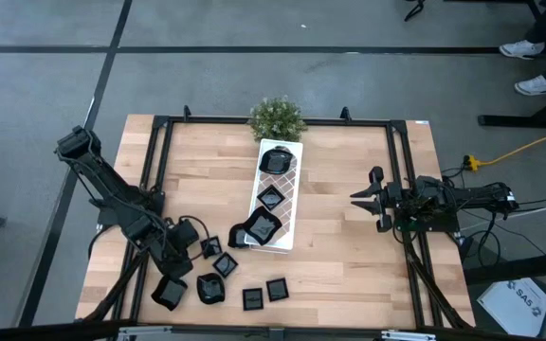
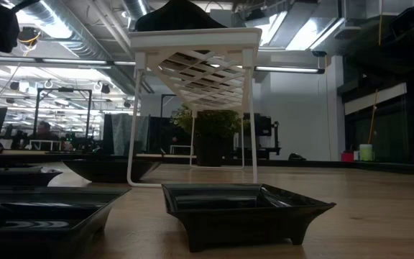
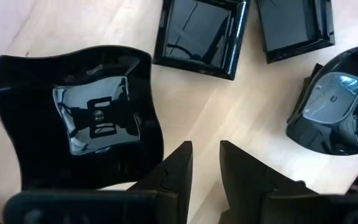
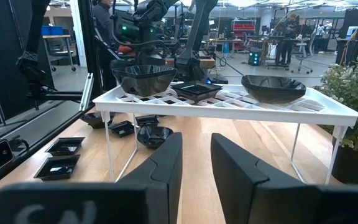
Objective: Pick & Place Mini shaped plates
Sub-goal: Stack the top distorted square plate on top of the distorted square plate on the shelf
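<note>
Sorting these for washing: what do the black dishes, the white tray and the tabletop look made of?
Mini shaped plates: glossy black, glazed ceramic or plastic; mirror-like reflections. White tray: matte lattice, likely plastic or painted metal. Tabletop: light wood, visible plank strips.

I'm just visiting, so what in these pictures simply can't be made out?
- Low view: what sits on top of the white tray is seen only from beneath; just a dark hump shows.
- High view: the left hand blends into the black plates around it, so any contact is unclear.
- Left wrist view: the rounded dish on the right is cut off by the picture's edge.
</note>
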